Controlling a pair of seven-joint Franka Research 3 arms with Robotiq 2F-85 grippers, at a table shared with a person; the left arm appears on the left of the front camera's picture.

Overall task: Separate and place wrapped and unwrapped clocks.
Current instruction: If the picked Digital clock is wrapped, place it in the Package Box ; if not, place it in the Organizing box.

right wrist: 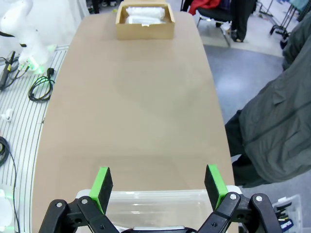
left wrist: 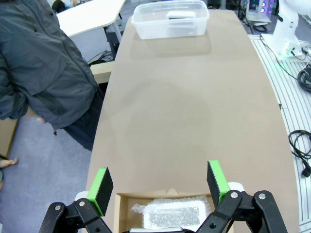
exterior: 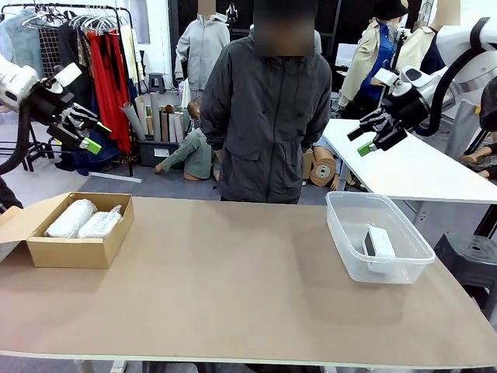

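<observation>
Two end effectors hang raised above the ends of the surface, and you can see both released, green pads spread wide with nothing between them; your left end effector sits high at the left edge of the front view, fingers pointing down and toward the middle; your right end effector mirrors it high on the right, tilted down toward the surface.

From the front you get both wrapped clocks lying side by side in the open cardboard box at the left end, and the bare clock standing on edge in the clear tub at the right end; a person in a dark jacket stands at the far side, arms down.

Your left wrist view looks slantwise along the table, the box at its bottom edge between the fingers, with one crinkly wrapped clock in it and the tub far off at the other end; your right wrist view shows the tub's rim right under its own pads, though the bare clock is hidden at the bottom edge, and the box with its wrapped clocks far across.
</observation>
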